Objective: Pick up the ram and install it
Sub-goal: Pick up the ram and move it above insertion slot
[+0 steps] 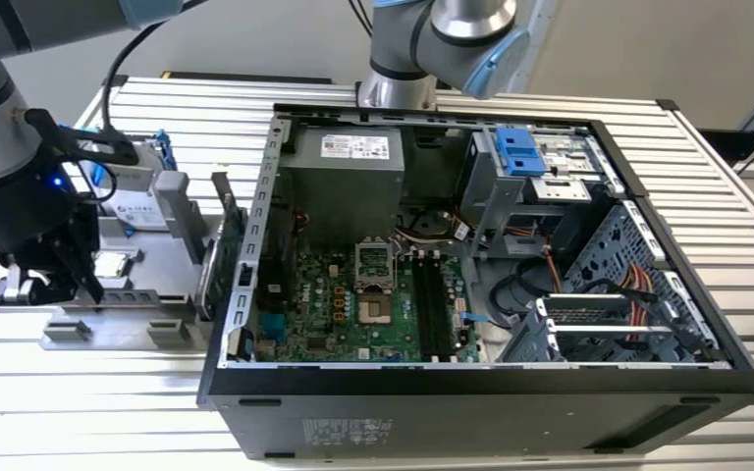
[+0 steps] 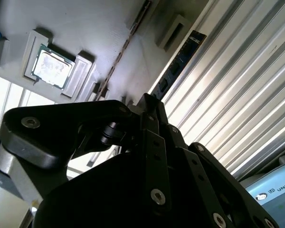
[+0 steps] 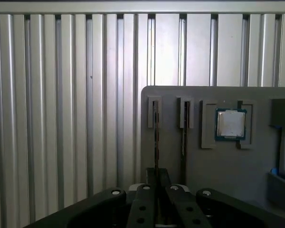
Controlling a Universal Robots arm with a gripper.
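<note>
In the first wrist view the hand [image 3: 156, 175] is seen closed narrowly on the ram [image 3: 156, 137], which is stood on edge in a slot of the grey holder [image 3: 213, 175] on the bench [image 3: 61, 118], beside a second stick [image 3: 185, 137] and a processor [image 3: 231, 124].

Bright light on pale metal, deep shade inside the case.
In the exterior view the ribbed tabletop [image 1: 89, 412] gleams evenly, while the computer case [image 1: 482, 417] holds a dim interior. In the second wrist view glare whitens the tabletop's ribs and the black jaws read as a near-featureless dark mass. In the first wrist view, thin shadows fill the grooves.
</note>
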